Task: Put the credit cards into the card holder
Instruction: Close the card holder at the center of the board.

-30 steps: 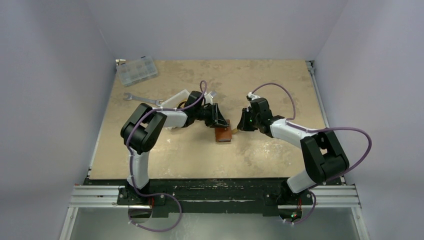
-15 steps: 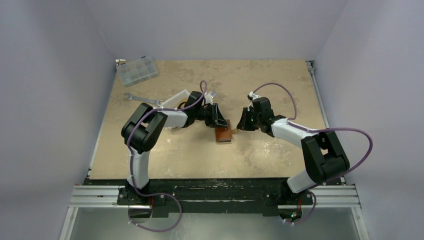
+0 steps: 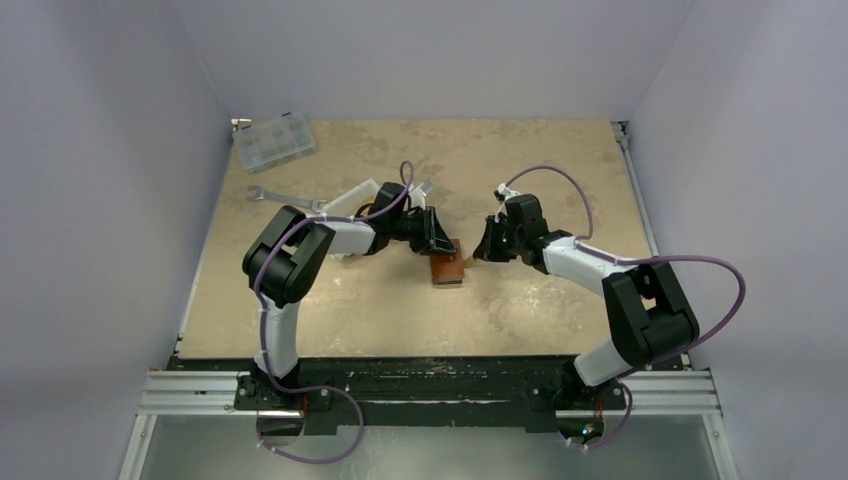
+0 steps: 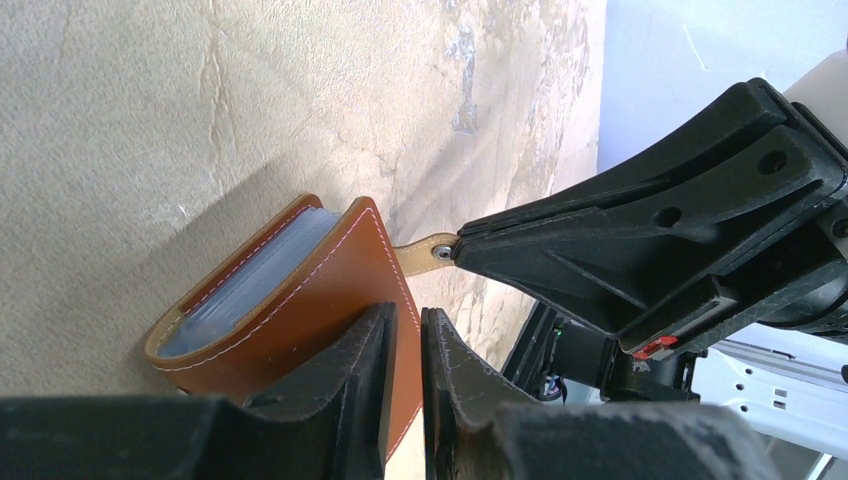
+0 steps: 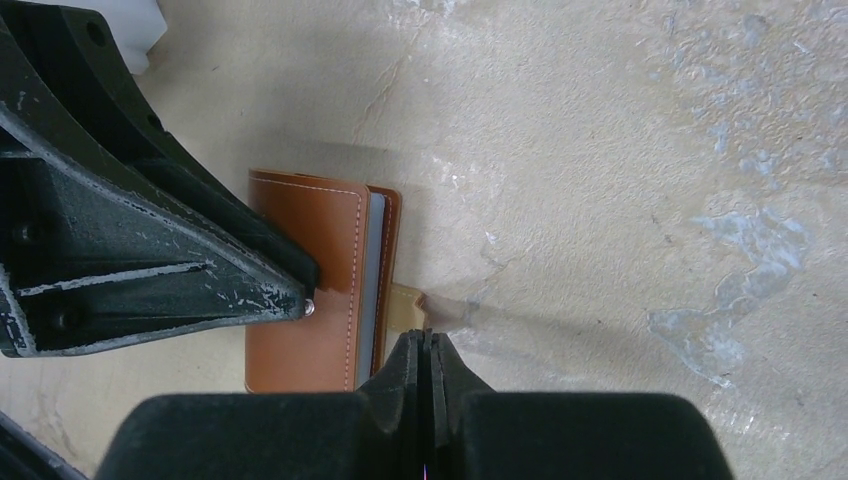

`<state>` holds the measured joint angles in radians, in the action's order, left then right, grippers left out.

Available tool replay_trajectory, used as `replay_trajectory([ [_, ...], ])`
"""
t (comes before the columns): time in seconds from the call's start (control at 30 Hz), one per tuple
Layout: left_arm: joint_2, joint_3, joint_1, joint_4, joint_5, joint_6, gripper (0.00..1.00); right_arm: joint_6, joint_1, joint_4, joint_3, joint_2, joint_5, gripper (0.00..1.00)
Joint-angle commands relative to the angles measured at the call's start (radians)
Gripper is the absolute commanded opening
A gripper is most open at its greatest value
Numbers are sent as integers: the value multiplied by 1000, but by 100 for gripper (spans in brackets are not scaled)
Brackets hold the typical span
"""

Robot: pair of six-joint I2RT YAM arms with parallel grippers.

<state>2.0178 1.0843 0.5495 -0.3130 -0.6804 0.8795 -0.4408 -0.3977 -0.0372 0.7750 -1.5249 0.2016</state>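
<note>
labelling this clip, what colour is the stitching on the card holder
White, along the edges of the brown card holder; clearest in the left wrist view.

I see the card holder (image 4: 300,290) as smooth, stitched tan leather; the surface (image 5: 620,150) looks matt, mottled, rough.

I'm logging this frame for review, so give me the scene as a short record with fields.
card holder: brown, folded nearly shut, on the table
strap tab: sticks out from the holder's side
right tool: shut, pinching the strap tab
left tool: fingers close together, pressing on the holder's cover
credit cards: none visible loose
wrench: on the table, far left
</note>
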Motion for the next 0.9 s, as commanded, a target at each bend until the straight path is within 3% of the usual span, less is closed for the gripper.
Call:
replay_trajectory([
  [0.0, 10, 23, -10, -3, -8, -20, 19, 10, 4, 5, 16, 10, 10, 0],
  [0.1, 16, 33, -10, 22, 1, -31, 19, 10, 6, -3, 21, 1, 9, 0],
  [0.37, 8, 83, -12, 132, 53, -114, 17, -82, 68, 180, -51, -36, 271, 0],
  [0.67, 33, 78, -19, 206, 119, -163, 0, -179, 120, 351, -88, -118, 464, 0],
  [0.87, 30, 63, -18, 224, 157, -187, 0, -255, 127, 441, -95, -159, 548, 0],
])
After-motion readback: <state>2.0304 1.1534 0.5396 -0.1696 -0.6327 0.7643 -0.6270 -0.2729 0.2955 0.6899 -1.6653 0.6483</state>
